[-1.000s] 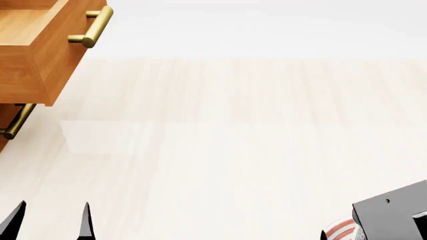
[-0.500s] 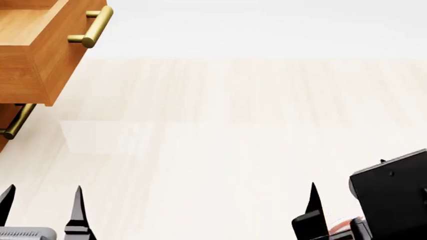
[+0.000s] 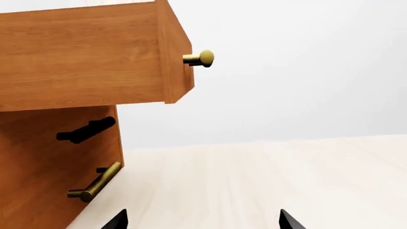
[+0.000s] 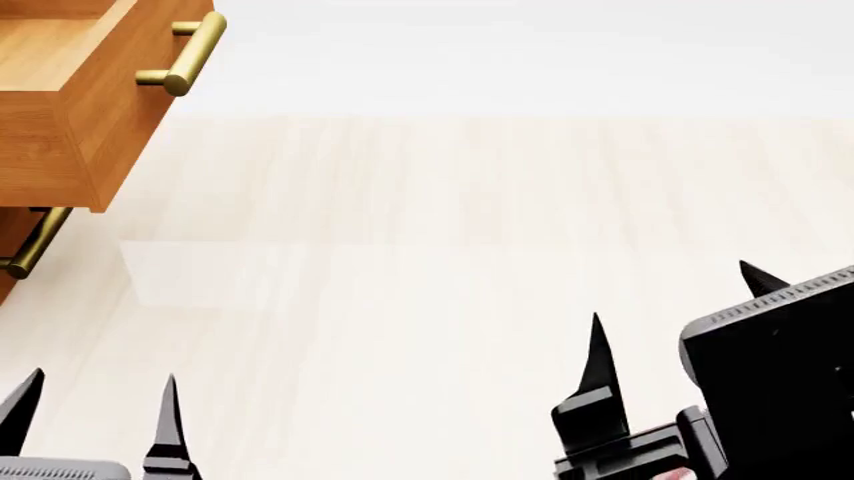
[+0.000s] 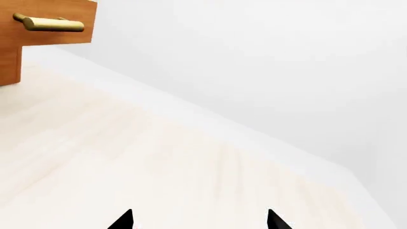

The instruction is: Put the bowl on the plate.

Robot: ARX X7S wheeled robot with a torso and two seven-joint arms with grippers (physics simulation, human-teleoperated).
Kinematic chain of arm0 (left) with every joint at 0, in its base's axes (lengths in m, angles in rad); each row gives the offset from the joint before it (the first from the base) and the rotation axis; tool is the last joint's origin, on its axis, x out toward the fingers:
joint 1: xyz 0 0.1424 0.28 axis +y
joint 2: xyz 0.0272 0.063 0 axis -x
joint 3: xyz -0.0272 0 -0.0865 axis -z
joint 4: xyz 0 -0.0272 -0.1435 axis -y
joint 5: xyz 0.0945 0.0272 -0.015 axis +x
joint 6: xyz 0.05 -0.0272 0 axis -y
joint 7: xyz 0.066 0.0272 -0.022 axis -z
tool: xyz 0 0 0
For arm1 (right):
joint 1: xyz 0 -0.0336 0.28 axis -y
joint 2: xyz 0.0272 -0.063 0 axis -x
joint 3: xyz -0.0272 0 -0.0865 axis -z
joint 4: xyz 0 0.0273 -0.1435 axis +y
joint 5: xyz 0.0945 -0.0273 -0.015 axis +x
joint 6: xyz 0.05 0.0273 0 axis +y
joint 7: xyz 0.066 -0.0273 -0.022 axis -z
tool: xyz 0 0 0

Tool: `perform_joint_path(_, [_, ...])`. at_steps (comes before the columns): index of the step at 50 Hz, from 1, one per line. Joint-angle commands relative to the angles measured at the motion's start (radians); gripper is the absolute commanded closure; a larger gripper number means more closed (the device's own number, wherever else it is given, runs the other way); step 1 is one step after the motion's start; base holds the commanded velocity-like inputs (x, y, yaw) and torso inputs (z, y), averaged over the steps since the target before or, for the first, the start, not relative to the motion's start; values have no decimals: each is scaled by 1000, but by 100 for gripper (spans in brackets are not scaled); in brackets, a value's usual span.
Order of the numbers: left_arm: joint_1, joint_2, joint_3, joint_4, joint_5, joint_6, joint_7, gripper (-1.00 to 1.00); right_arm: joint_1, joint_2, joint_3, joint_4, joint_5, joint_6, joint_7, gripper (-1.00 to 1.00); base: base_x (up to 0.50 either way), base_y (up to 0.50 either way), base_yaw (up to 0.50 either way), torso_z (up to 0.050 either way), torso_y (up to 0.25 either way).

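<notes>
A pale, whitewashed wood tabletop (image 4: 441, 250) fills the head view, running back to a plain white wall (image 4: 534, 50). At the table's far left stands a brown wooden drawer unit (image 4: 54, 110); its upper drawer (image 4: 74, 70) is pulled out and carries a brass bar handle (image 4: 184, 55), and a second brass handle (image 4: 34, 243) shows on the drawer front below.

The left gripper (image 4: 94, 410) sits low at the near left edge, its two black fingertips spread apart with nothing between them, touching nothing. The right gripper (image 4: 674, 300) is raised at the near right, likewise parted and empty; both wrist views show only bare table between the tips. The bowl cannot be made out in any view, and just a sliver of the plate shows under the right gripper in the head view.
</notes>
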Motion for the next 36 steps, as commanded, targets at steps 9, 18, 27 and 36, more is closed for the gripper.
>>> perform_joint_path(9, [-14,-10,2,31,-1,-8,-1,-100,-45,-8,-7,11,-54,-72,-6,-100,0,0,0,0,0])
perform_joint_path(18, [-17,-17,-2,59,-3,-19,-9,-100,-44,-1,4,-7,-90,-97,-5,-100,0,0,0,0,0])
perform_joint_path(27, [-19,-19,-3,63,-8,-23,-10,-100,-12,2,25,-46,-107,-78,5,-100,0,0,0,0,0])
perform_joint_path(36, [-22,-25,-4,82,-16,-43,-15,-100,-5,4,34,-70,-145,-89,5,-100,0,0,0,0,0])
